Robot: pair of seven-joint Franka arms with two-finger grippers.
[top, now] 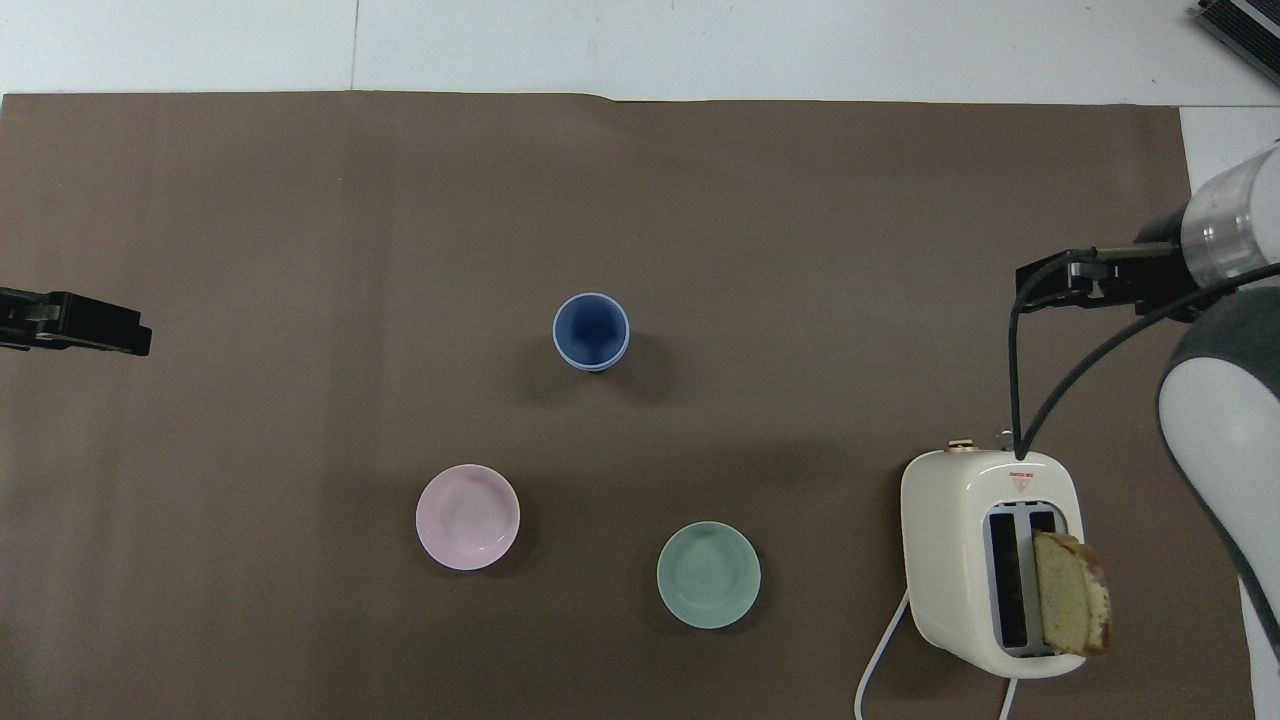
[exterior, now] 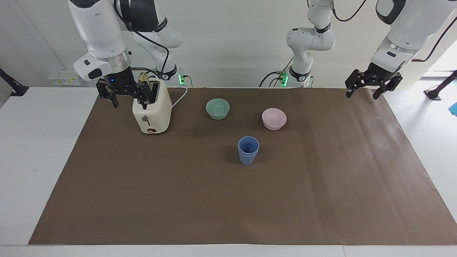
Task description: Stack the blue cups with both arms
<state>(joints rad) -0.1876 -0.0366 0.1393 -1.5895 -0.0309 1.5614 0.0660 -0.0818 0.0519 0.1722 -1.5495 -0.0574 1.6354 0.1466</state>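
Note:
The two blue cups [exterior: 248,150] stand nested one inside the other, upright, on the brown mat near the table's middle; they also show in the overhead view [top: 591,331]. My right gripper [exterior: 129,104] hangs open and empty in the air beside the top of the toaster, at the right arm's end; it also shows in the overhead view [top: 1032,281]. My left gripper [exterior: 361,95] hangs open and empty over the mat's edge at the left arm's end, and shows in the overhead view [top: 138,338]. Both are well apart from the cups.
A mint-green bowl [exterior: 217,108] and a pale pink bowl [exterior: 274,118] sit nearer to the robots than the cups. A cream toaster [exterior: 151,110] with a bread slice [top: 1070,592] in a slot stands at the right arm's end, its cord trailing toward the robots.

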